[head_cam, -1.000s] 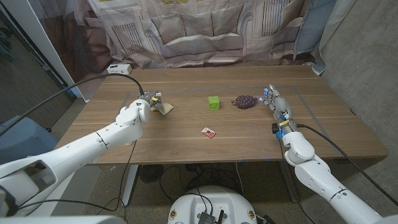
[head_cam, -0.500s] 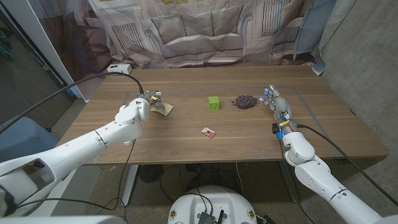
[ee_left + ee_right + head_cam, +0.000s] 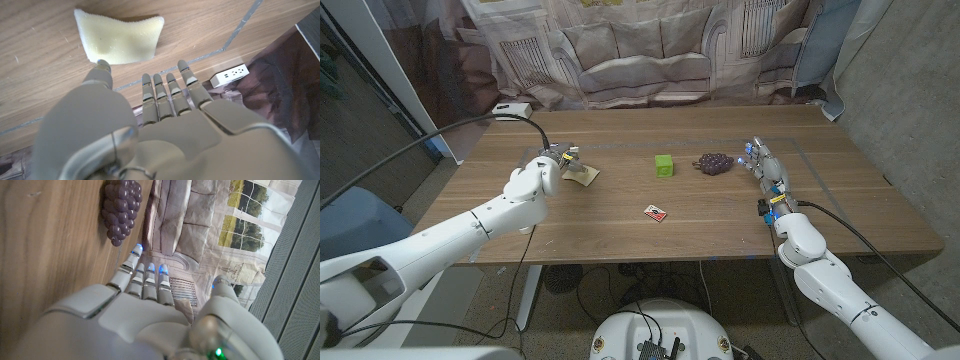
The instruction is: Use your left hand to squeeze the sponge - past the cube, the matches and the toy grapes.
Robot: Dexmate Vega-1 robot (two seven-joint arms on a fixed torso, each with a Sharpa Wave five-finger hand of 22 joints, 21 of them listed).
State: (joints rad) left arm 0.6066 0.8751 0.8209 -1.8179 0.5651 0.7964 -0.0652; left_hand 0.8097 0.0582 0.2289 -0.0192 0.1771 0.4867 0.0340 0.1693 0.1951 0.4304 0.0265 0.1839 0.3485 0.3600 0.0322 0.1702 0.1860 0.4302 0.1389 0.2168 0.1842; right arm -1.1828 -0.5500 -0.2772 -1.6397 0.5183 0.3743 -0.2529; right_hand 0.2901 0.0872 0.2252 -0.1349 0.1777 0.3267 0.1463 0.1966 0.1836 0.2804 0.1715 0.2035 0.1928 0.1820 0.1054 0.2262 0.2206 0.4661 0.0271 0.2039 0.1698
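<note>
Left hand (image 3: 150, 135) is what I am watching most closely: I am opening it and lifting it away from the sponge (image 3: 120, 37), fingers stretched out side by side and nothing in its grasp. The sponge is lying on the desk (image 3: 620, 235) right ahead of the fingertips, with the thumb tip close to its near edge. From the head camera the hand is hiding part of the sponge, so whether the thumb is already touching it I cannot say for sure.

Right hand (image 3: 766, 170) is waiting well away across the desk, fingers extended and released, with the toy grapes (image 3: 712, 162) just beside its fingertips.

What would worry me is a new approach. If I were pushing forward with the fingers this straight, they could shove the sponge along the wood instead of wrapping it, since it looks light and soft. If I were closing with only the thumb on one edge, it might fold or flip out of the palm and the squeeze would catch nothing. I am also minding the white power strip (image 3: 229, 75) beyond the hand at the far desk edge.

Counting what I am seeing: one sponge, one green cube (image 3: 664, 165), one box of matches (image 3: 655, 212), one bunch of toy grapes, one power strip.
</note>
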